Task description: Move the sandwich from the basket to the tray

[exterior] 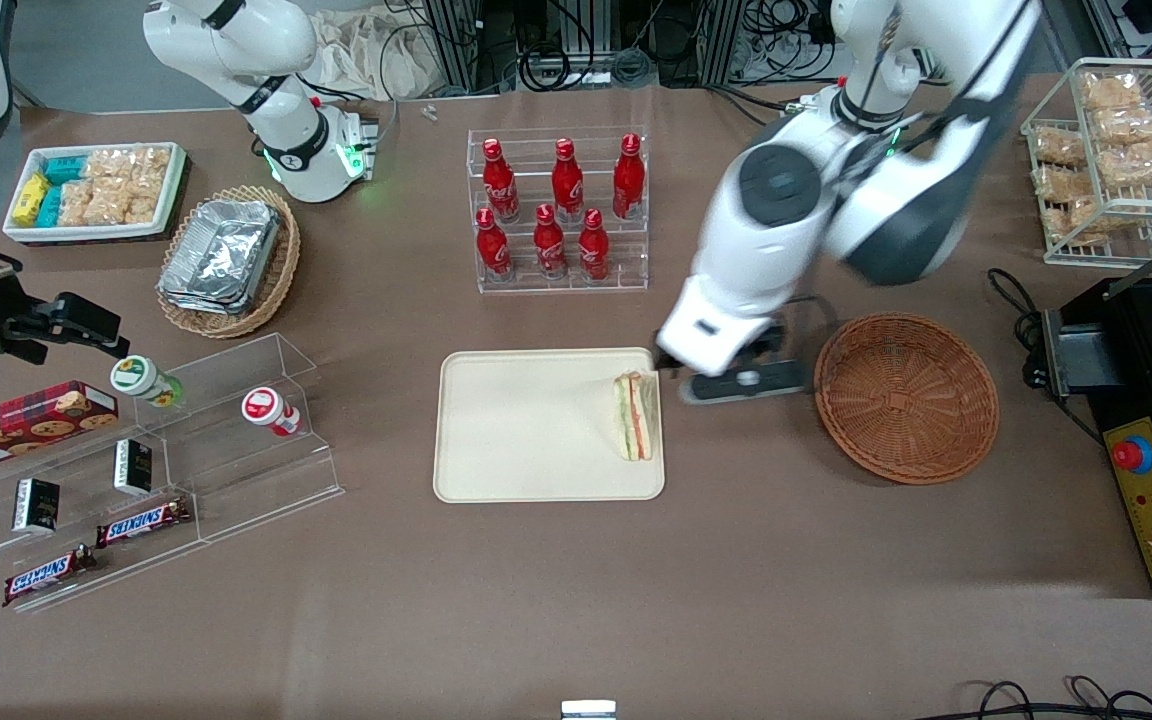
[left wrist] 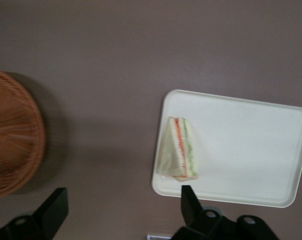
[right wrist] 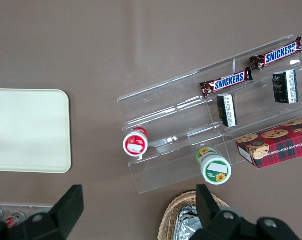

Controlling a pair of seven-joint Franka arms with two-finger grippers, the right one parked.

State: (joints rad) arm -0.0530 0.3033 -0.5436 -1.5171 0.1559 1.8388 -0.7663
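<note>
The sandwich [exterior: 635, 415] is already lying on the tray [exterior: 526, 430], right at the tray edge nearest the basket [exterior: 906, 395], which looks empty now. Its long axis runs along that edge. The gripper [left wrist: 121, 207] hangs over bare table between tray and basket, fingers spread wide and holding nothing, so I'd say the drop is done. Readable stuff: Snickers bars [exterior: 141, 521] on the clear shelf at the parked arm's end.
</note>
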